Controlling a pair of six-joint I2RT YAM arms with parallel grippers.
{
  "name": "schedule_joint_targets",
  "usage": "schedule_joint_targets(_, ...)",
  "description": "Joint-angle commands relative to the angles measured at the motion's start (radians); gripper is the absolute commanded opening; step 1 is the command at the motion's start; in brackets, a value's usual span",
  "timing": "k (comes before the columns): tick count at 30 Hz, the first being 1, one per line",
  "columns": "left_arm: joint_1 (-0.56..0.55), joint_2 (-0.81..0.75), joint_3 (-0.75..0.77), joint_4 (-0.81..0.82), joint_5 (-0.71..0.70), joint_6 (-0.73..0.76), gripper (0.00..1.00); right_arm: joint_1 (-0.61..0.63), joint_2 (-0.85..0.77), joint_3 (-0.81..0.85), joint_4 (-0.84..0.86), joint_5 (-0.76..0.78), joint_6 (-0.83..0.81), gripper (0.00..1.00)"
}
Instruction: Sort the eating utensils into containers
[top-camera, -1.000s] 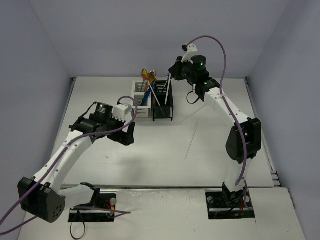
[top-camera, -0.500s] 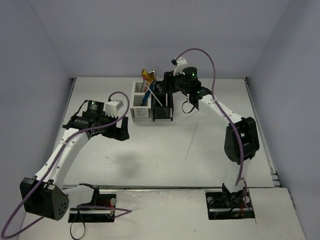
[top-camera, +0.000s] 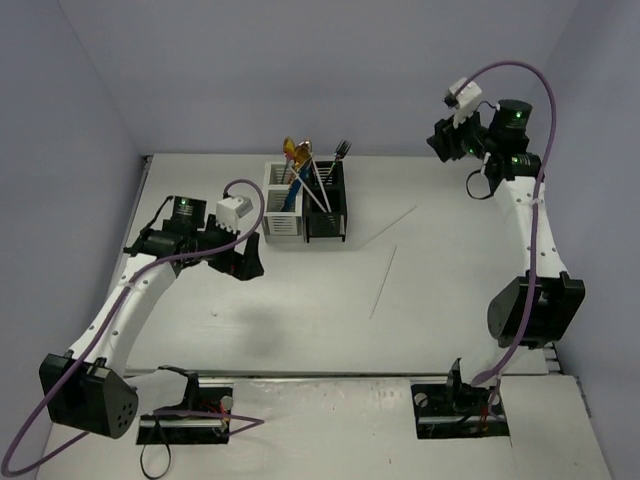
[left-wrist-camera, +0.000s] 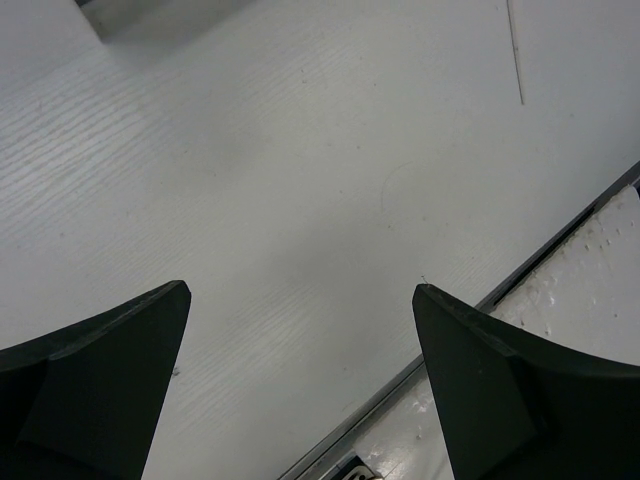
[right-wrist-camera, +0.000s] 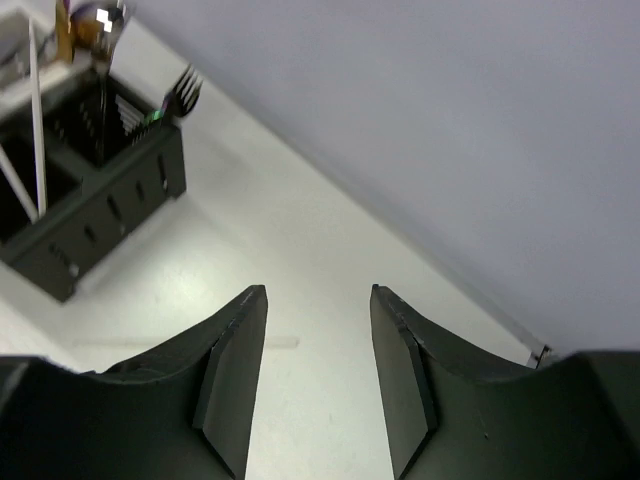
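Standing tines-up in the black caddy (top-camera: 325, 228), the dark fork (top-camera: 342, 152) is newly there, while the right gripper (right-wrist-camera: 318, 292), jaws apart and empty, has swung to the upper right. White sticks (top-camera: 310, 190) lean in that caddy; the white caddy (top-camera: 283, 225) holds a gold spoon (top-camera: 293, 150) and a blue utensil (top-camera: 292, 190). The left gripper (left-wrist-camera: 300, 292) hangs wide open at left.

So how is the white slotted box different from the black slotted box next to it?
Colour: the white slotted caddy is pale and the black slotted caddy is dark.
Side: seen from above, the white caddy stands on the left and the black caddy on the right.
Contents: a blue-handled utensil stands in the white caddy, and a dark fork sticks up from the black caddy.
Both are oblong, upright and joined together.
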Motion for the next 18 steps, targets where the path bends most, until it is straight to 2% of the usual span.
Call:
schedule_joint_targets(1, -0.077, 0.017, 0.069, 0.061, -0.066, 0.005, 0.94, -0.001, -0.08, -0.164, -0.097, -0.064, -0.26, 0.39)
schedule_joint_targets(5, -0.095, 0.049, 0.104, 0.058, -0.071, 0.005, 0.94, 0.037, -0.172, -0.373, -0.301, 0.009, -0.72, 0.37)
schedule_joint_targets(9, -0.095, 0.098, 0.123, 0.061, -0.043, -0.007, 0.94, 0.069, -0.197, -0.469, -0.477, 0.067, -1.124, 0.41)
schedule_joint_targets(11, -0.097, 0.121, 0.132, 0.06, -0.027, -0.015, 0.94, 0.132, -0.19, -0.505, -0.531, 0.135, -1.283, 0.43)
schedule_joint_targets(16, -0.097, 0.148, 0.148, 0.063, -0.017, -0.02, 0.94, 0.299, -0.136, -0.573, -0.621, 0.288, -1.513, 0.45)
schedule_joint_targets(18, -0.095, 0.153, 0.149, 0.066, -0.012, -0.02, 0.94, 0.362, -0.1, -0.586, -0.628, 0.339, -1.558, 0.45)
